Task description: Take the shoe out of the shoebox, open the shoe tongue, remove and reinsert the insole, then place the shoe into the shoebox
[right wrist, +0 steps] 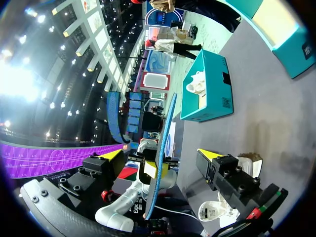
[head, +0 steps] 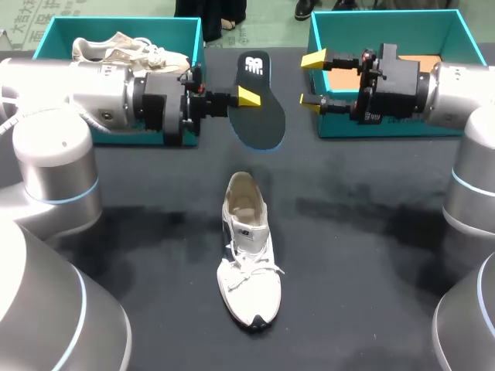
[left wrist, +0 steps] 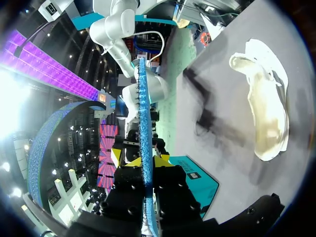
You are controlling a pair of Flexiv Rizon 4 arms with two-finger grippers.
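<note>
Left gripper (head: 249, 99): pressed onto one side of a flat black insole with a blue rim (head: 259, 104), which it holds in the air between two open teal cardboard shoeboxes. Right gripper (head: 311, 80): fingers spread wide, just beside the insole without touching it, in front of the right shoebox (head: 456, 35). White lace-up sneaker (head: 246, 251): upright on the dark table (head: 363, 263), outside both boxes, heel toward them; a second pale sneaker (head: 116, 48) lies in the left shoebox (head: 46, 31).

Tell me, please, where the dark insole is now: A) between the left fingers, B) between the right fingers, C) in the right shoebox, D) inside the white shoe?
A: the insole is pinched edge-on between the left fingers, while the right fingers stand open beside it and the shoe lies apart.
</note>
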